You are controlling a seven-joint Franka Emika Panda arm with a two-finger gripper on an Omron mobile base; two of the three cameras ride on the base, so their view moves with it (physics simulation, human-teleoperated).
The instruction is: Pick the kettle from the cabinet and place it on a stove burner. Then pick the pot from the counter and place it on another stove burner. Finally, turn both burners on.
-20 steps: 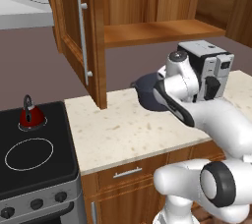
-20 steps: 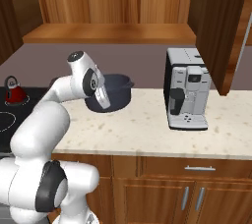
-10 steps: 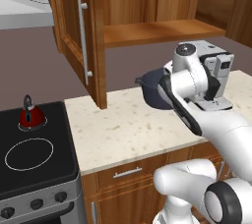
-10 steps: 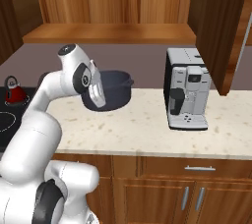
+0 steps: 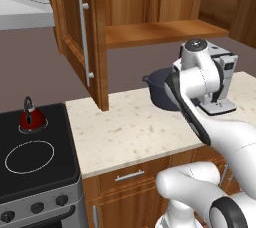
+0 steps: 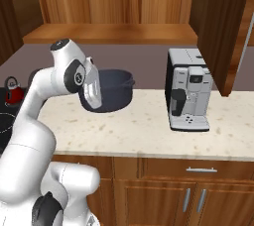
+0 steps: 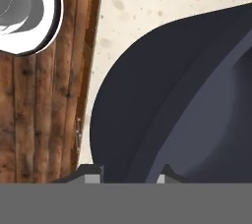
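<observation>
My gripper [image 7: 129,171] is shut on the rim of the dark blue-grey pot [image 7: 162,105], with the wall between its two fingertips. In the base views the pot [image 5: 159,89] [image 6: 116,88] hangs tilted just above the back of the beige counter [image 5: 125,132], beside the white hand, and the gripper [image 6: 94,91] is at its left rim. The red kettle [image 5: 31,119] [image 6: 13,90] stands on the small back burner of the black cooktop. The large burner circle [image 5: 29,156] in front of it is bare. The wall cabinet's door [image 5: 75,27] stands open and its shelf [image 5: 155,34] is bare.
A coffee machine [image 5: 222,79] [image 6: 187,91] stands on the counter right of the pot. The open door's lower edge hangs over the counter's left end, between pot and cooktop. Black knobs [image 5: 37,207] line the stove front.
The arm's upper joint has swung up and toward the stove. The pot has risen slightly in the shut gripper and tilted.
</observation>
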